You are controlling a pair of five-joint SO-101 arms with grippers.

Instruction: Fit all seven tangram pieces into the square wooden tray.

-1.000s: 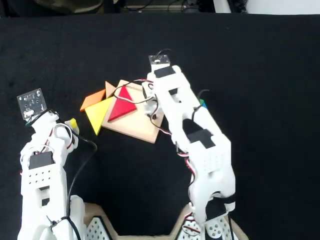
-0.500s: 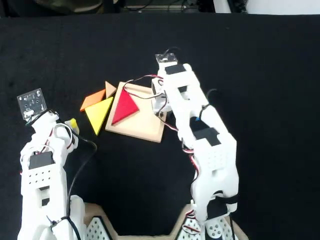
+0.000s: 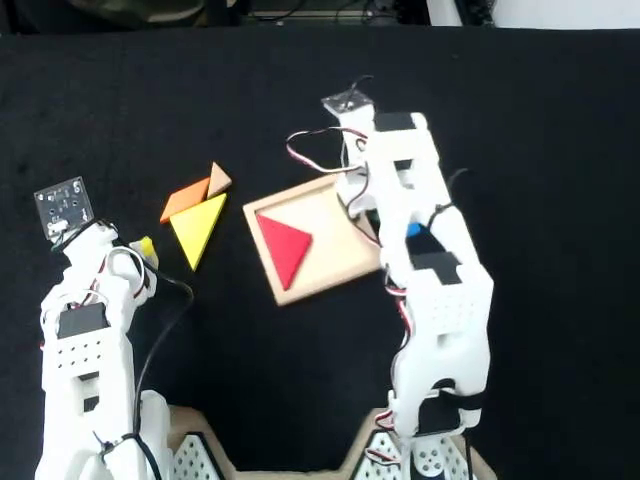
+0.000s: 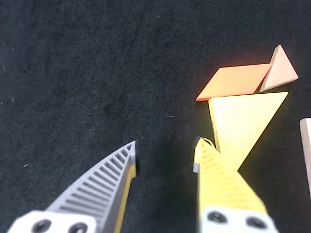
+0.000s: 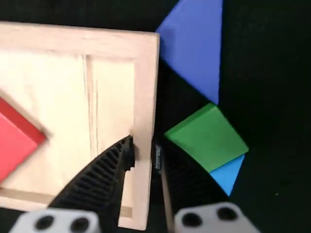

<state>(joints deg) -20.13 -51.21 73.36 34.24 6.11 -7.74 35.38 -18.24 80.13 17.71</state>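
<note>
On the black tabletop, the left pincer hangs wide and empty near a yellow triangle, an orange piece and a tan triangle. Mid-table lies the tray, holding a red triangle. The right pincer is narrow, gripping the tray's rim, with a blue triangle and a green square just outside.

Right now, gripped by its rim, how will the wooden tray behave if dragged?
The tray looks like rigid wood, so it should slide whole, not flex. Pinched at one edge by the right gripper, it will probably pivot. The red triangle may shift inside, though the rim should contain it.
</note>
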